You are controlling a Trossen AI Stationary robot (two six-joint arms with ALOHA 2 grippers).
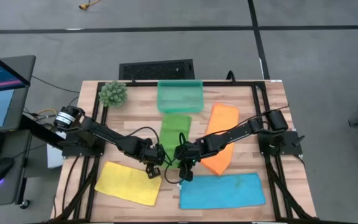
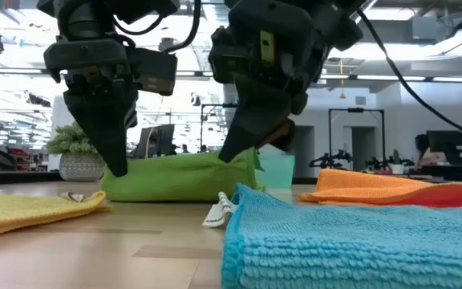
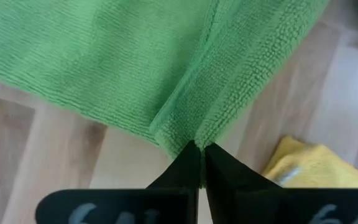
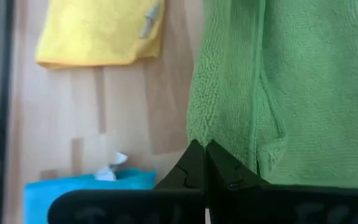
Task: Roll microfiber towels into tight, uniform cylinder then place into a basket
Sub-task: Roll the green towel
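The green towel [image 1: 174,132] lies lengthwise in the middle of the table, its far end just in front of the teal basket [image 1: 180,96]. Both grippers are shut on its near end, my left gripper [image 1: 157,163] at the near left corner and my right gripper [image 1: 183,162] at the near right corner. In the low view that near end stands up as a hump [image 2: 175,177] between the two grippers. The orange towel [image 1: 221,142], yellow towel [image 1: 128,182] and blue towel [image 1: 222,190] lie flat around it. My left gripper pinches the green towel's near left corner [image 3: 188,132] between its two fingers. The fingers slant down from above. A hemmed edge [image 3: 207,56] runs away from the fingertips over the cloth beneath, so the end looks folded over. The rest lies on the table. My right gripper pinches the green towel's near right corner [image 4: 197,132] between its two fingers, which slant down from above. The cloth bunches in loose folds just past the fingertips. One layer or several, I cannot tell. The far part of the towel rests on the table.
A spiky green plant ball [image 1: 113,93] sits at the far left corner. The orange towel lies under my right arm, and the blue towel's white tag [image 2: 219,210] lies just in front of the grippers. Bare wood shows between the yellow and blue towels.
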